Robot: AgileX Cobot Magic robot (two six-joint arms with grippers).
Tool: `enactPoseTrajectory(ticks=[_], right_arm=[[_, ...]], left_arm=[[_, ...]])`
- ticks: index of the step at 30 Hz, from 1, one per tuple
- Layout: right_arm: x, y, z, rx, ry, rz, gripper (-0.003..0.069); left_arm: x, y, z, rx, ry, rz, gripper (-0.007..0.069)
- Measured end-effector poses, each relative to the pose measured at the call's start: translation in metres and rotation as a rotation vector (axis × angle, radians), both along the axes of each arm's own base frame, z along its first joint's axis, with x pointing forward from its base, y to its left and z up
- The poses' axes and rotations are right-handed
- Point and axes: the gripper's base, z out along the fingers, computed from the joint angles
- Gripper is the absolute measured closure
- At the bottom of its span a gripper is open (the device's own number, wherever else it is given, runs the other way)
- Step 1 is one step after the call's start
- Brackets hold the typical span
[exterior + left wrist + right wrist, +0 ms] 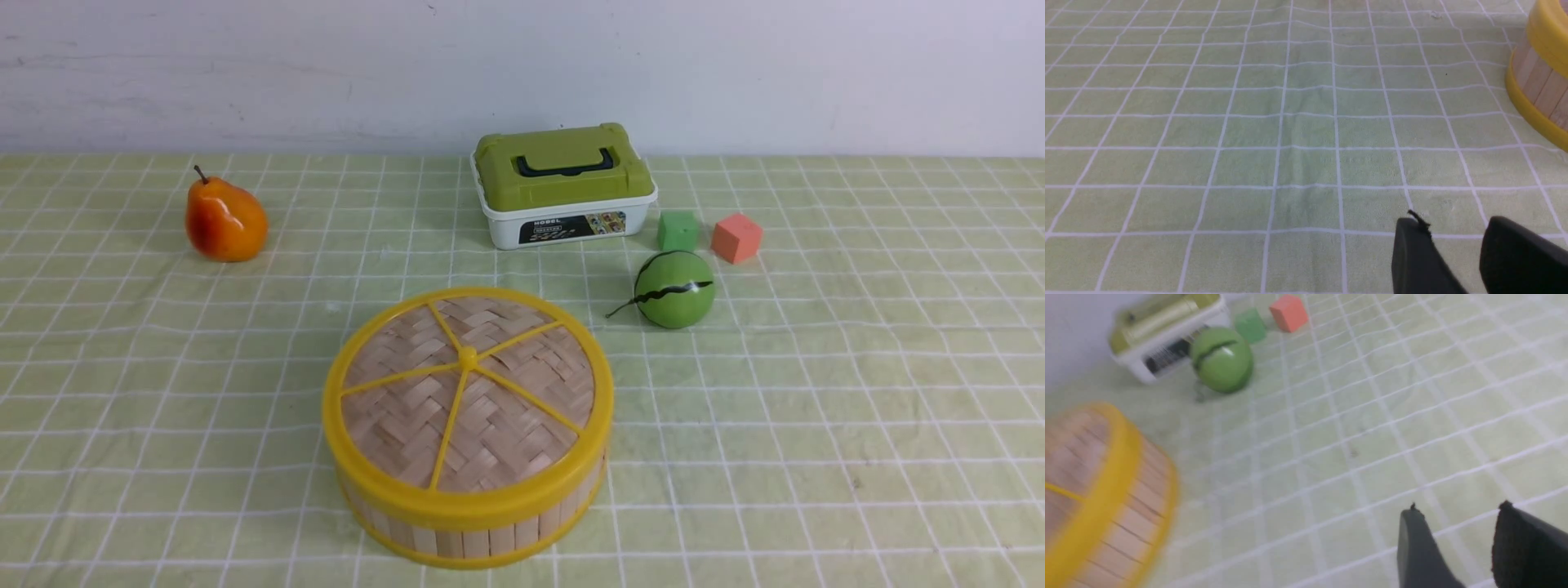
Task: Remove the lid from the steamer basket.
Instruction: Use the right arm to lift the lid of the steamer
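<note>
1. Jaws stand apart on both the left gripper (1447, 220) and the right gripper (1459, 506), with nothing between them.
2. A round steamer basket (476, 543) sits at the lower centre-left of the front view — its woven, yellow-rimmed lid (522, 425) is on top.
3. Orange pear (226, 219), upper left; green-lidded white box (563, 184), upper centre; green ball (674, 290) with dark stripes, right of centre.
</note>
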Motion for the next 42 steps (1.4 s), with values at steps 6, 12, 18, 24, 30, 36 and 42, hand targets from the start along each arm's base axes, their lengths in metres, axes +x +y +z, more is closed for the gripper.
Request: enactPoseTrajectory(ticks=[6,12,18,24,30,36,42], right_arm=[[0.000,0.008,0.005,0.500,0.013,-0.029,0.0418],[0.001,0.005,0.006,0.365,-0.029,-0.027,0.0418],[-0.004,0.002,0.052,-0.052,-0.184,0.035,0.0438],[0.014,-0.003,0.160,-0.513,-0.034,0.116,0.0627],[0.068,0.002,0.201,-0.676,0.323,0.365,0.0680],[0.123,0.049,0.215,-0.711,0.350,0.783,0.0664],[0.172,0.113,0.219,-0.811,0.324,1.010,0.0657]], left_arm=[[0.000,0.000,0.000,0.000,0.000,0.000,0.0386],[0.000,0.000,0.000,0.000,0.000,0.000,0.0386],[0.000,0.000,0.000,0.000,0.000,0.000,0.0386],[0.000,0.000,0.000,0.000,0.000,0.000,0.0386],[0.000,0.000,0.000,0.000,0.000,0.000,0.0386],[0.000,0.000,0.000,0.000,0.000,0.000,0.0386],[0.000,0.000,0.000,0.000,0.000,0.000,0.0386]])
